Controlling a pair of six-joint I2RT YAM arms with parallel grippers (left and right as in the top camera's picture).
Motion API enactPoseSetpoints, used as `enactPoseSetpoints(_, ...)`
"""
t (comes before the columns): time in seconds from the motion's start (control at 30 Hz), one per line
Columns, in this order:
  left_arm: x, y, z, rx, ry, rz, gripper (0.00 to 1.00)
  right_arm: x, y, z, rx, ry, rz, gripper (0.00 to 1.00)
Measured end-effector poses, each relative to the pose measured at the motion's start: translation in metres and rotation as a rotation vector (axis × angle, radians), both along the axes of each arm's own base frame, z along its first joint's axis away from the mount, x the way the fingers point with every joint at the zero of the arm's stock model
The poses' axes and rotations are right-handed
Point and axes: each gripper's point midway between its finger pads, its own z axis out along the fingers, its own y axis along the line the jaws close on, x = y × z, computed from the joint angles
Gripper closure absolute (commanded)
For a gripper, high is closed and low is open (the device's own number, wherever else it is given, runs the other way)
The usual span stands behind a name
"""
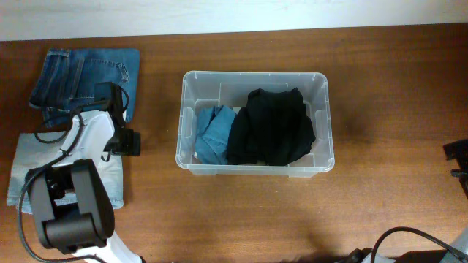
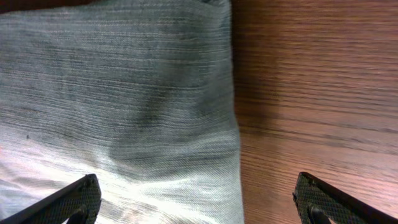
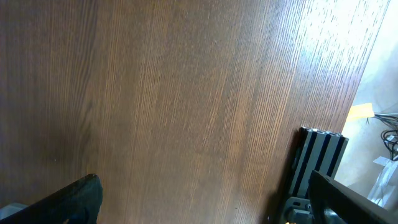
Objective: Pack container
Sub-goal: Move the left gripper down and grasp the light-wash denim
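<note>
The container [image 1: 252,74] sits mid-table, holding a black garment [image 1: 272,128] on its right and a blue one [image 1: 214,134] on its left. Well to its left lie dark jeans [image 1: 84,73] at the far side and a pale denim piece [image 1: 22,157] nearer, partly under the left arm [image 1: 73,208]. The left gripper [image 2: 199,199] hangs over that piece's edge, jaws spread wide, while the right gripper [image 3: 205,202], jaws likewise spread, hovers over the bare brown wooden table [image 1: 395,95], beside what looks like a black metal rail [image 3: 320,162].
</note>
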Motion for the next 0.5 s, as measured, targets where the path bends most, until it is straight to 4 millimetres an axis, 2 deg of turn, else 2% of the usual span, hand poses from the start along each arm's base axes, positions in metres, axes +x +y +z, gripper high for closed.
enactPoseSetpoints(0.33,-0.005,0.017,-0.003,0.043,0.011,0.059,0.01,0.000,0.000,0.000,0.000,0.000,0.000,0.02)
enactPoseSetpoints(0.5,-0.009,0.018,-0.016,0.043,0.047,0.067,0.01,0.000,0.000,0.000,0.000,0.000,0.000,0.02)
